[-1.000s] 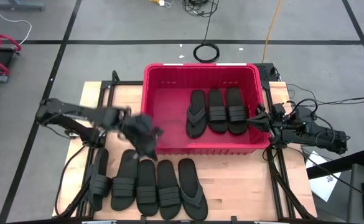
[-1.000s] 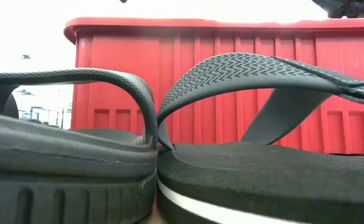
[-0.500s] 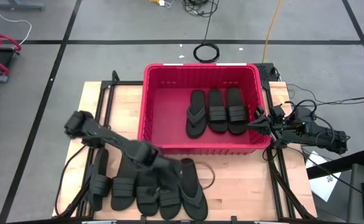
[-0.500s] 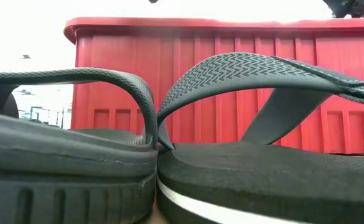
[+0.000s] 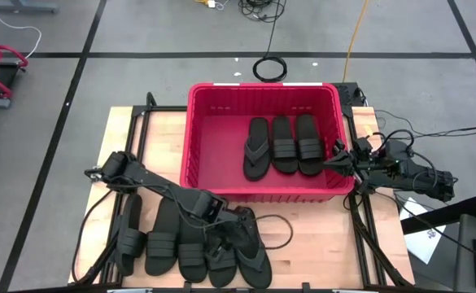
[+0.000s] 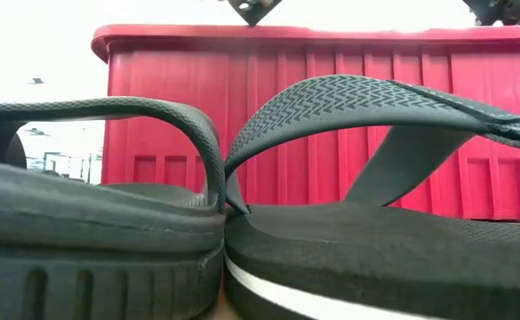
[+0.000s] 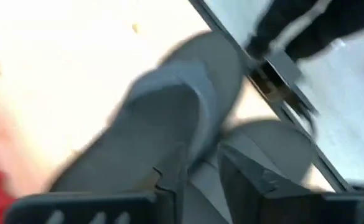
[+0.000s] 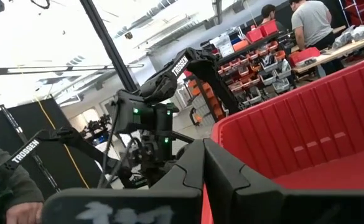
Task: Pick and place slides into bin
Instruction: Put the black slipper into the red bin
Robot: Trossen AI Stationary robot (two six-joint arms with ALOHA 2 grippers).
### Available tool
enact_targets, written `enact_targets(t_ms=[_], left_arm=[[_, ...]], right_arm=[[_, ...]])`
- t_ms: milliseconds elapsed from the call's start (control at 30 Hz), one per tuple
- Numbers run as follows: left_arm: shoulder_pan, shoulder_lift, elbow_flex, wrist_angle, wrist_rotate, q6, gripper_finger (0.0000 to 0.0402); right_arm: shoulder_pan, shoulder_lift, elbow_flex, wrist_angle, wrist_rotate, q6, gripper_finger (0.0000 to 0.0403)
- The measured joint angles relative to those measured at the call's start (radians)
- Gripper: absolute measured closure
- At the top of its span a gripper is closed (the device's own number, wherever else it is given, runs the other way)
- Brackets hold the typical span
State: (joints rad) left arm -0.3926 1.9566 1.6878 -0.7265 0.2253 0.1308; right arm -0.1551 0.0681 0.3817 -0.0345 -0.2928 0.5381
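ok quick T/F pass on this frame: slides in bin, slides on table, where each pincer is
1. Three slides lie in the bin. True.
2. The left pincer hangs over the bin. False: it is down at the row of slides on the table.
3. The right pincer sits at the bin's right wall. True.
4. The table holds only two slides. False: five lie in a row.

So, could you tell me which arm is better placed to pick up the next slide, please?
Left. Its end effector is over the row of slides on the table in front of the bin. The right end effector waits at the bin's right wall.
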Motion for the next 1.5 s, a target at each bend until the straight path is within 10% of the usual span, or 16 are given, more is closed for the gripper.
enact_targets(t_ms=[200,667,1333,1500], left_arm=[[-0.002,0.04,0.0,0.097,-0.064,-0.023,0.0247],[-0.011,0.158,-0.001,0.189,0.154,-0.146,0.0134],[-0.013,0.254,-0.002,0.213,0.14,-0.171,0.0179],[-0.013,0.251,-0.002,0.212,0.161,-0.077,0.0248]], right_arm=[[0.0,0.0,0.0,0.0,0.002,0.023,0.0403],[0.0,0.001,0.0,0.0,0.002,0.026,0.0403],[0.0,0.0,0.0,-0.001,0.0,0.026,0.0403],[0.0,0.0,0.0,-0.008,0.0,0.025,0.0403]])
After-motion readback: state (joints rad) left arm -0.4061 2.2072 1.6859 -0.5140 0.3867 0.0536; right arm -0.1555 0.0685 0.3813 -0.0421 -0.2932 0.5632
